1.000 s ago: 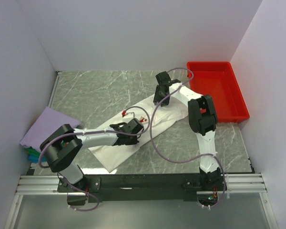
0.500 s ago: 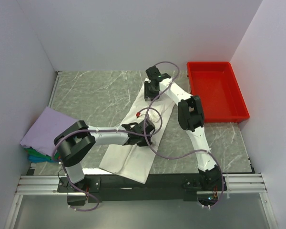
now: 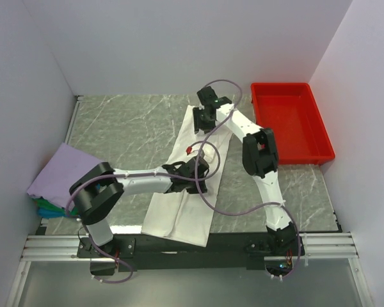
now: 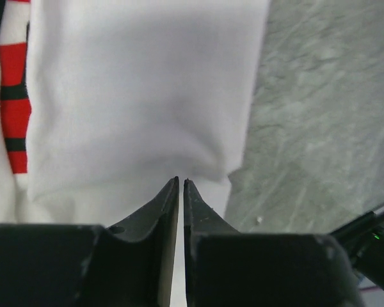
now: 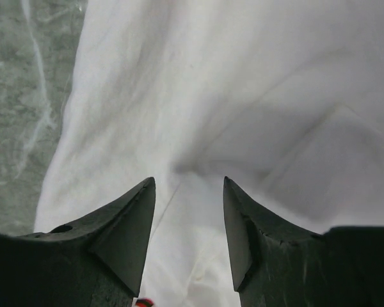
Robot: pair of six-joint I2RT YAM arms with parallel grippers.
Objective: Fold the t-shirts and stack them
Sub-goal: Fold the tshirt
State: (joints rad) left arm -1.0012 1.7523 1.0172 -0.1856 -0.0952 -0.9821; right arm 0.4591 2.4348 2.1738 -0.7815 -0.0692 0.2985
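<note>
Item 1, workpiece. The white t-shirt lies flat on the grey marbled table as a long strip, running from the far middle towards the near edge between my two arms. My left wrist view shows a folded layer of it, with part of the red print exposed at the left side.

Item 2, left gripper. The jaws are drawn almost together, pinching a fold of the white cloth, which puckers at the tips.

Item 3, right gripper. It stands at the shirt's far end with jaws spread and nothing held; creased white cloth lies between and below the tips.

Item 4, surroundings. The red tray sits at the far right, well apart from the shirt. At the left wall the lavender shirt tops a pile, with green and blue cloth showing beneath it.

Item 5, obstructions. My left forearm crosses the shirt's left edge. A purple cable loops over the shirt's middle and near right portion.
</note>
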